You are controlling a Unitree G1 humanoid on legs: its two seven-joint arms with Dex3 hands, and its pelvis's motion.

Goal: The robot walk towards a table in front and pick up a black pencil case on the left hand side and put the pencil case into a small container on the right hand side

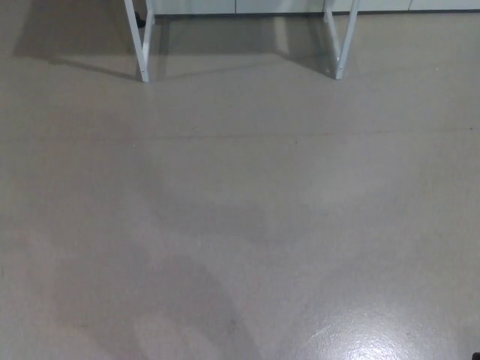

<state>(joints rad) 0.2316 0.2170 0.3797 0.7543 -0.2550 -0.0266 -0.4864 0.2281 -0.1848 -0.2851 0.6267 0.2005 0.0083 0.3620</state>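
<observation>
Since the head camera looks down almost wholly at bare floor (240,195), you have neither hand to judge. The left hand and the right hand both lie outside the picture, so you cannot tell whether either is open, closed or holding anything.

Of the surface (341,45) you get only white legs at the top edge. The left leg pair (142,56) narrows down to one foot left of centre, and the right leg pair (339,60) does the same right of centre, well apart from it. The top of the surface is cut off above the frame, so the pencil case and the container do not show. You cannot place the pencil case relative to either hand from this view.

Behind the legs, a strip of white panels (240,6) runs along the top edge. Grey shadows (67,45) lie on the floor beside the legs. A thin seam (300,136) crosses the floor from side to side. Soft darker patches (187,300) spread over the lower left, and a bright glare (367,337) sits at the lower right. A tiny dark speck (475,356) touches the bottom right corner, too small to identify.
</observation>
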